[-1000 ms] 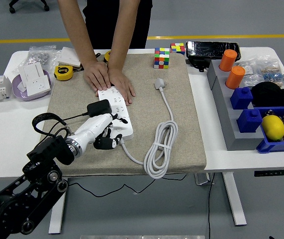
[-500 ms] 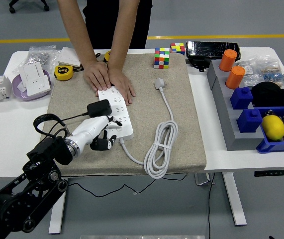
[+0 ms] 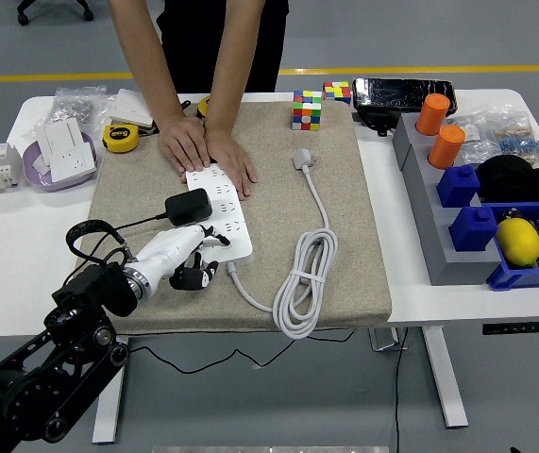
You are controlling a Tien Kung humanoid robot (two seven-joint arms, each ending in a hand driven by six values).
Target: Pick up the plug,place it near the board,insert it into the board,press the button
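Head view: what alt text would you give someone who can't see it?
A robot's left hand rests at the near end of a white power strip with a black plug on it, while a person's hands press down the strip's far end. The strip lies on a beige mat.

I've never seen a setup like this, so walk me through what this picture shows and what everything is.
One camera looks down from the robot's head; the table's near edge is at the bottom. The black arm from lower left ends in a white five-fingered left hand, resting at the near end of a white power strip beside a black plug adapter sitting on the strip. Whether the fingers grip anything is unclear. No right arm shows. Across the table a person's hands press down the strip's far end. All this lies on a beige mat, with the strip's coiled grey cable. Rubik's cubes and a yellow tape measure sit behind.
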